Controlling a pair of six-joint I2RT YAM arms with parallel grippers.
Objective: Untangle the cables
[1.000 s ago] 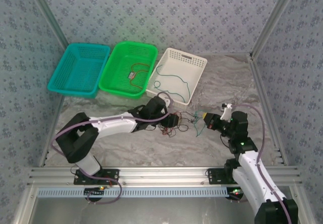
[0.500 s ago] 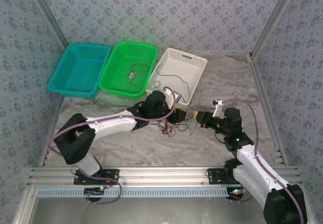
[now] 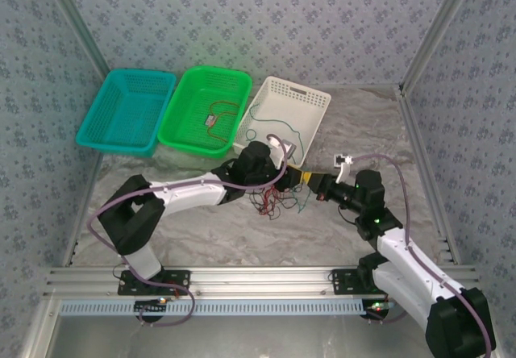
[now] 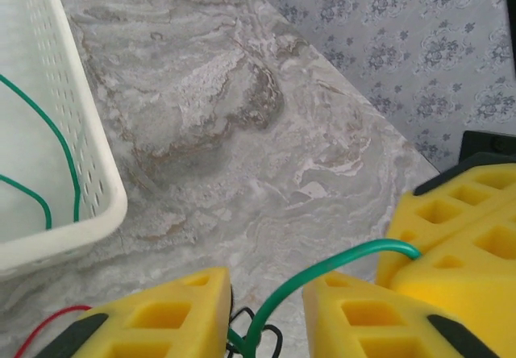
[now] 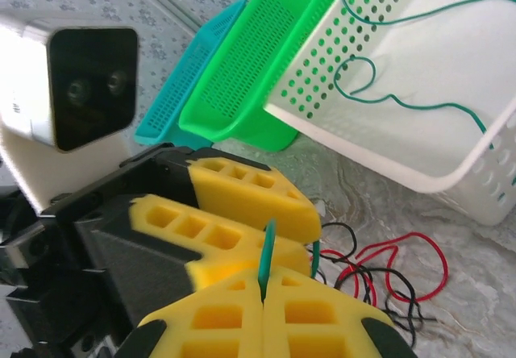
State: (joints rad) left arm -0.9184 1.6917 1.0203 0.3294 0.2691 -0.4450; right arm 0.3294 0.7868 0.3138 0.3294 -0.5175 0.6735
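1. The right pincer (image 5: pixel 264 292) is shut tight on the green cable (image 5: pixel 267 249), just above the pile of cables (image 3: pixel 276 202) on the desk (image 3: pixel 201 229).
2. The left pincer (image 4: pixel 266 314) is partly open. The green cable runs through its gap, but nothing is squeezed yet.
3. The two pincers are almost touching. If the left one shuts crooked, they could bump, or the thin cable could slip out.
4. Red and black cables (image 5: pixel 387 273) lie tangled right below. A hard pull could tighten the knot or drag the whole pile along.

Tangled red, green, black cables (image 3: pixel 276 203) on table (image 3: pixel 242 239), green strand (image 4: pixel 324 271) aloft
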